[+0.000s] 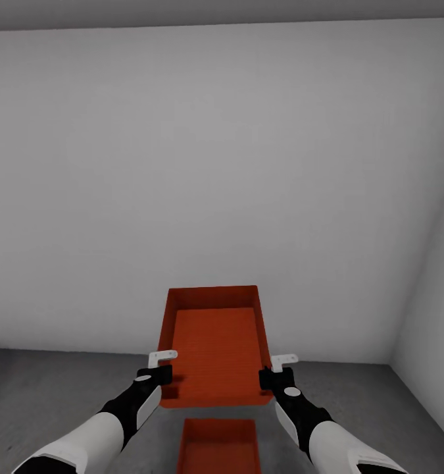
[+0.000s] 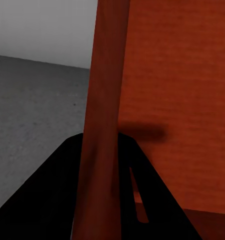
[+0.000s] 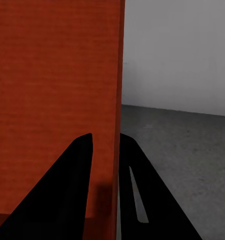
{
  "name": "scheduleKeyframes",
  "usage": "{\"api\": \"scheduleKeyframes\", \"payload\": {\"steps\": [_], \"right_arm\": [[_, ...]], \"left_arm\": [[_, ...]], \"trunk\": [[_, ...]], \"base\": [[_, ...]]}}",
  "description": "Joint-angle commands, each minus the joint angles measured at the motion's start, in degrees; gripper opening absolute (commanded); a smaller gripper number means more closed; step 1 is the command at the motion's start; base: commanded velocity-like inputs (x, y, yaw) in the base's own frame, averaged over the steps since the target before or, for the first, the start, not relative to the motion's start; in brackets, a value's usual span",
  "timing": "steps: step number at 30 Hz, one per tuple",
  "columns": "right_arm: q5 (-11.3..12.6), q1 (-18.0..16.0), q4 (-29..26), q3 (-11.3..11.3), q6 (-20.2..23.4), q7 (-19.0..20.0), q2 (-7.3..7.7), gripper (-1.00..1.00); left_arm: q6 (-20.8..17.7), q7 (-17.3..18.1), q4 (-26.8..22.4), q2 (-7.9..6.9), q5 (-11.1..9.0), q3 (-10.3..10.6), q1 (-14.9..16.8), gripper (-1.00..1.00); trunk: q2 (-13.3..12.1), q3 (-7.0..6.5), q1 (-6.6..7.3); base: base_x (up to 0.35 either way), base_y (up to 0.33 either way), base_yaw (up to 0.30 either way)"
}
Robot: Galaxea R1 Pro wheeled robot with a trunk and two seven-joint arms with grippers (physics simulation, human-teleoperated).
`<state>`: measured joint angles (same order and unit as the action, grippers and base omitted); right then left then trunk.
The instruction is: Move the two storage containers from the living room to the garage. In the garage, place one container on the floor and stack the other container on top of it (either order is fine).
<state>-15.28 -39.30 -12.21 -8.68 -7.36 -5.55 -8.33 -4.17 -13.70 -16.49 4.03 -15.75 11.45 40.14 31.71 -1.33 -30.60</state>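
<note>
1. At the lower left of the head view, the left arm reaches up toward the centre, and the left gripper (image 1: 161,374) is clamped on the left wall of the held container (image 1: 216,349). In the left wrist view its dark fingers (image 2: 57,195) sit on either side of that orange-red wall, one outside and one inside.
2. In the lower middle of the head view, the held container hangs in the air between the two grippers, its open top tilted toward the camera so the inner bottom shows.
3. At the bottom centre, directly beneath it, the second container (image 1: 219,446) rests on the dark grey concrete floor (image 1: 44,388), open side up and apart from the one above.
4. At the lower right, the right gripper (image 1: 277,376) pinches the held container's right wall; in the right wrist view its fingers (image 3: 57,195) straddle the wall.
5. Across the upper frame stands a plain white wall (image 1: 222,164), meeting a second white wall (image 1: 432,329) at the right edge.
</note>
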Motion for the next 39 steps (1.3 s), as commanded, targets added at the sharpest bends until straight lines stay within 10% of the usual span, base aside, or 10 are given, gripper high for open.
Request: {"api": "scheduleKeyframes", "payload": {"steps": [1,39], "right_arm": [[-0.3,0.0,0.2,-1.2,-0.2,0.0,-1.59,-1.00],[-0.3,0.0,0.2,-1.2,-0.2,-0.3,-1.52,-1.00]], "left_arm": [[3.6,-0.7,-0.3,0.02,0.4,-0.5,0.0,-1.00],[3.6,-0.7,-0.4,0.02,0.4,-0.5,0.0,-1.00]], "trunk": [[0.0,0.04,-0.02],[0.0,3.36,-0.02]], "base": [[0.000,0.000,0.000],[0.000,0.000,0.000]]}}
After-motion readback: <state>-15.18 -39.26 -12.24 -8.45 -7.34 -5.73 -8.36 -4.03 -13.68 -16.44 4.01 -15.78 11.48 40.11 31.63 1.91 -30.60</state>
